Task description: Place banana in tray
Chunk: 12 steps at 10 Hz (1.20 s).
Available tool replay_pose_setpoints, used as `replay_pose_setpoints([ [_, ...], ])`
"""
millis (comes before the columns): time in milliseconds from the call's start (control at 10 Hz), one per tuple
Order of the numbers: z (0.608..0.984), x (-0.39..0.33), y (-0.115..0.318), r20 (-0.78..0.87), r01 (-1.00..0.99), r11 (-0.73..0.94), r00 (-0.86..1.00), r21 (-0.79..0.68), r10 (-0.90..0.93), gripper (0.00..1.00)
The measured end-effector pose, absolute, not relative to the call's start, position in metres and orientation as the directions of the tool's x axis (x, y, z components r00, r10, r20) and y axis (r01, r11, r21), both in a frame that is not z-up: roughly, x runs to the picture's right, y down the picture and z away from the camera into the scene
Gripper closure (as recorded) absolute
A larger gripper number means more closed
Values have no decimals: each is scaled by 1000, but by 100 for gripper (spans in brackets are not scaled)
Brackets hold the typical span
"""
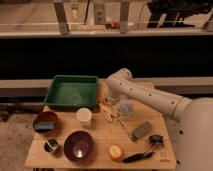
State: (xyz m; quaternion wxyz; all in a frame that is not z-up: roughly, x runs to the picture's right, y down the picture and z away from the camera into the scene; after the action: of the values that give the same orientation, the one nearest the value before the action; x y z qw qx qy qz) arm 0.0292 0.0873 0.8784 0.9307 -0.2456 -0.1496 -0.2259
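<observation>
The banana [106, 112], small and pale yellow-cream, lies on the wooden table just right of the white cup [84, 116]. The green tray [56, 93] stands at the table's back left, with nothing visible in it. My gripper [111, 102] hangs from the white arm [145, 96], which reaches in from the right. It is low over the table, right at the banana's far end. The wrist hides the space around the gripper and the banana's end, so I cannot tell if they touch.
A pale blue crumpled object [126, 108] lies right of the gripper. A brown bowl [45, 121], a small can [50, 146], a purple bowl [78, 145] and a round orange fruit [116, 151] line the front. A grey block [141, 130] and black tools [145, 152] lie at the right.
</observation>
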Motion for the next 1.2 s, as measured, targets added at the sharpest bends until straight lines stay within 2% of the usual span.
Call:
replay_pose_setpoints([
  [800, 895, 14, 105, 375, 468, 777, 870, -422, -321, 22],
  [900, 897, 15, 106, 374, 465, 775, 872, -429, -316, 27],
  [1200, 904, 17, 108, 386, 451, 773, 876, -447, -288, 58],
])
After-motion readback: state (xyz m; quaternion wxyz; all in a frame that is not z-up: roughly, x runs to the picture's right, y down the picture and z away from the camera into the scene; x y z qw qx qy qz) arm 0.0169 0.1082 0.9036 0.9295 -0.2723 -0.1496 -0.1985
